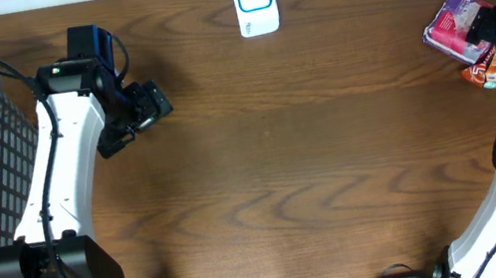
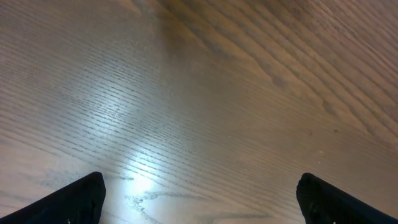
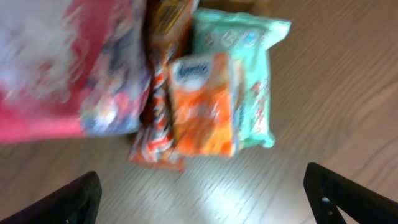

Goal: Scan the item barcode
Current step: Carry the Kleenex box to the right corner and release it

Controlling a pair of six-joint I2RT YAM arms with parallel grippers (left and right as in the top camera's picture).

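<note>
Your right gripper (image 3: 202,196) has its black fingers (image 3: 71,202) spread wide, gripping nothing, over the glossy packets (image 3: 205,93) heaped at the wood-grain table's (image 1: 330,145) right edge. The orange packet's (image 3: 202,106) lettering is too blurred to read. Your left gripper (image 2: 199,193) gapes empty too, arm bent over bare wood.

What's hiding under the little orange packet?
A mint-green packet pokes out from under the orange packet on one side, a red-and-white striped wrapper on the other. Anything else beneath is covered.
</note>
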